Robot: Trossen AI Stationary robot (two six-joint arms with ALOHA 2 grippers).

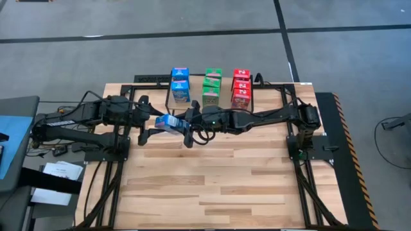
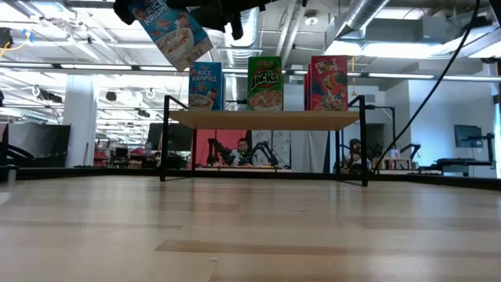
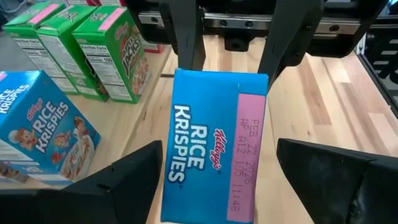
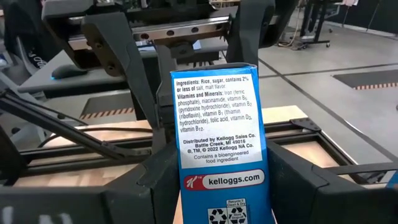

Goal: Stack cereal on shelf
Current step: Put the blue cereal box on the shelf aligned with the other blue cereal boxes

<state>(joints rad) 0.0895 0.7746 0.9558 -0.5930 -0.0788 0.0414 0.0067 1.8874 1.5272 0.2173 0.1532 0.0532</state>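
A blue Rice Krispies box [image 1: 170, 122] hangs in the air in front of the shelf [image 2: 266, 119], tilted in the low view [image 2: 176, 31]. My right gripper [image 1: 184, 126] is shut on it. My left gripper [image 1: 154, 124] is open. Its fingers [image 3: 124, 180] stand wide on either side of the box's other end, with a gap showing. On the shelf's plank stand two blue boxes [image 1: 180, 83], green boxes [image 1: 212, 86] and three red boxes [image 1: 241, 86], upright on their bases. My right gripper pinches the blue box between its two fingers [image 4: 158, 180], one on each broad face, at the end with the ingredients panel [image 4: 214, 180]. The fingers come level from the table's right. The box is lifted clear, well above the table, and tilted.
The wooden tabletop [image 1: 225, 179] stretches wide in front of the shelf. Black frame rails [image 1: 308, 167] run along the table's sides. In the low view, people [image 2: 243, 149] sit in the room beyond the table.
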